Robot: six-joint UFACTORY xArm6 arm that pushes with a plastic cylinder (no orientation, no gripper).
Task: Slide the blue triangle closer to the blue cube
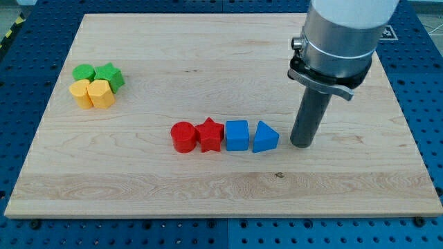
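The blue triangle (265, 137) lies on the wooden board (221, 187) a little right of centre. The blue cube (237, 135) stands just to its left, the two nearly touching. My tip (302, 144) rests on the board just to the right of the blue triangle, a small gap apart from it.
A red star (210, 135) and a red cylinder (184, 136) continue the row to the left of the blue cube. At the view's upper left, a green cylinder (84, 72), a green star (109, 75) and two yellow blocks (92, 93) form a tight cluster.
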